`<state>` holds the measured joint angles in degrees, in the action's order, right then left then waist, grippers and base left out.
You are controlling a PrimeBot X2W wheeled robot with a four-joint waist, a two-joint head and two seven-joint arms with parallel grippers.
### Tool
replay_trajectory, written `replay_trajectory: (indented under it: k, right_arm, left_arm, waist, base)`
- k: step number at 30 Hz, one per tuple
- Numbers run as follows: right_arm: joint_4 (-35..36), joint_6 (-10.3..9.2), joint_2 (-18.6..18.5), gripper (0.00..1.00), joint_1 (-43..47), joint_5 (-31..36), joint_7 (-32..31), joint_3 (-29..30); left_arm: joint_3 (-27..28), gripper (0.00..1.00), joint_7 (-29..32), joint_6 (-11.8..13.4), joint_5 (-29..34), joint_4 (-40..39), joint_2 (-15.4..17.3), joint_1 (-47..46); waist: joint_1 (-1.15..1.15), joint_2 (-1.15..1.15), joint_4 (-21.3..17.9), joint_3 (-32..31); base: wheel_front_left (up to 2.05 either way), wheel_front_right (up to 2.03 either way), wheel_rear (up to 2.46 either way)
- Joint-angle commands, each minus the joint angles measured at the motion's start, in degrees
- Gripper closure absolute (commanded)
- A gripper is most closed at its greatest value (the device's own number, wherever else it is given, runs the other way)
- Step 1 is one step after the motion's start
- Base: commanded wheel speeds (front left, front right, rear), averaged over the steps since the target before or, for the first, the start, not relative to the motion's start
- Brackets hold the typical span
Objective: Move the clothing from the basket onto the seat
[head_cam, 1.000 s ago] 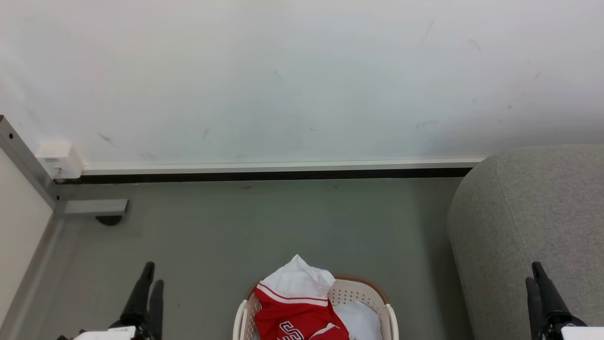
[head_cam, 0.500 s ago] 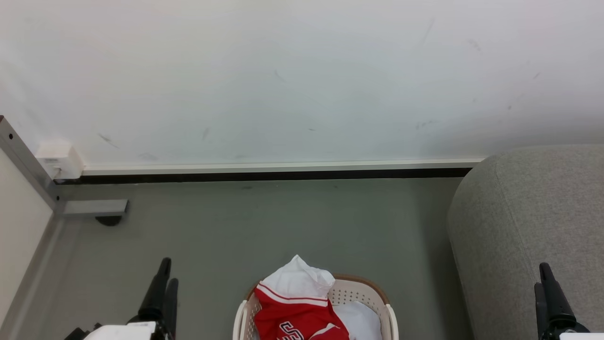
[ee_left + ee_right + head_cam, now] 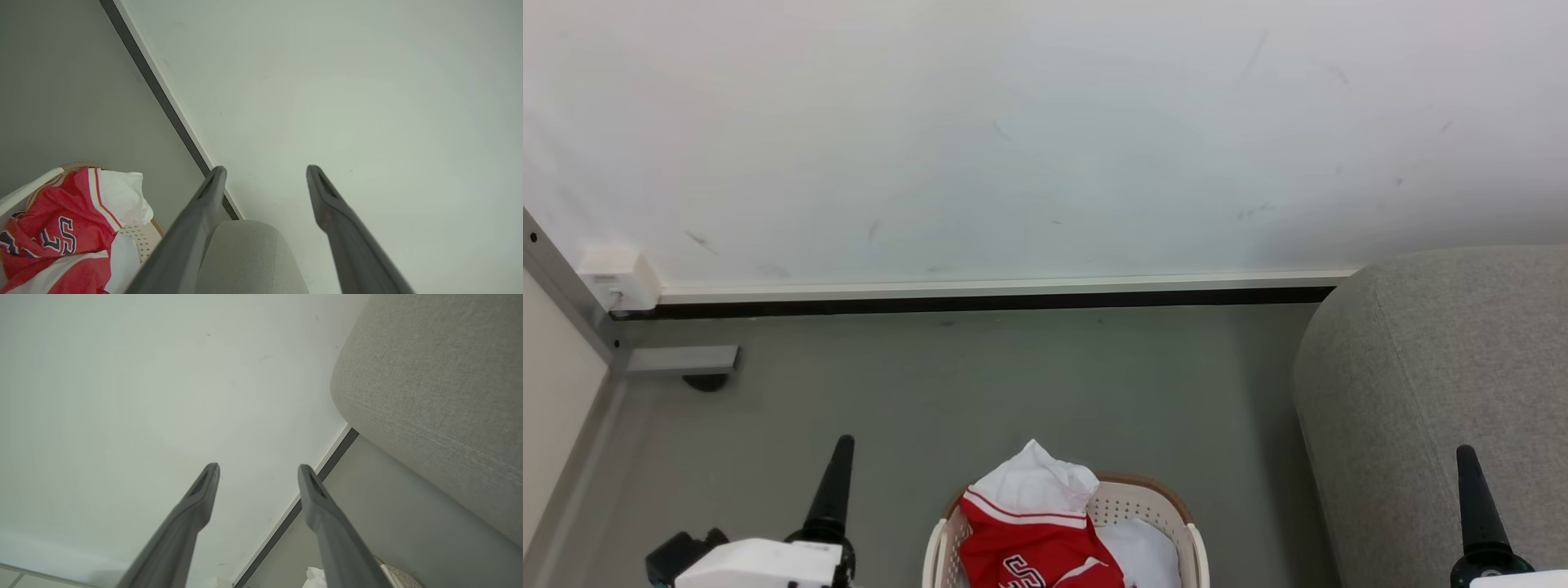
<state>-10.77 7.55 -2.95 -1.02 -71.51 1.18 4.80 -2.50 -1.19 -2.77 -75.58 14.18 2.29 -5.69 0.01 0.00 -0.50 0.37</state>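
On my head feed the biggest thing is the pale, lightly scuffed wall (image 3: 1045, 122), with a white-and-black skirting strip (image 3: 980, 296) along its foot. Below it runs the grey floor (image 3: 1013, 384). At my right stands the seat (image 3: 1437, 359), grey fabric with rounded edges.

The basket (image 3: 1147, 500) sits on the floor at bottom centre, cut off by the lower edge. It is left of the seat, with a strip of floor between them. The clothing (image 3: 1029, 543) is heaped inside it. I see a red garment with white stripes and lettering, and white cloth peaking above the rim.

My left fingers (image 3: 192, 228) are up over the floor just left of the basket. On the left wrist feed they are spread wide with nothing between them. My right fingers (image 3: 188, 516) show against the seat's side on the head feed. The right wrist feed has them parted just as wide and holding nothing.

Smallest, in the far left corner, are a white box (image 3: 617, 278) at the wall's foot and a grey bracket (image 3: 682, 359) on the floor.
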Motion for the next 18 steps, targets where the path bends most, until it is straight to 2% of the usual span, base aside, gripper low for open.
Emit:
replay_trajectory:
  k: [1,18]
  right_arm:
    - [1.35,-0.03,-0.72,0.0,-0.6,2.04,0.52,-0.12]
    - [3.62,-0.05,-2.48,0.0,-0.27,25.53,3.91,-2.44]
  left_arm:
    - [-0.28,0.0,-0.52,0.41,1.93,-1.03,0.45,-1.64]
    - [-1.67,0.0,-3.9,4.94,24.91,-1.65,0.54,-1.47]
  waist:
    - [-0.01,0.0,-0.04,0.01]
    - [-0.01,0.0,-0.49,0.15]
  base:
    - [0.0,0.0,0.0]
    - [0.0,0.0,0.0]
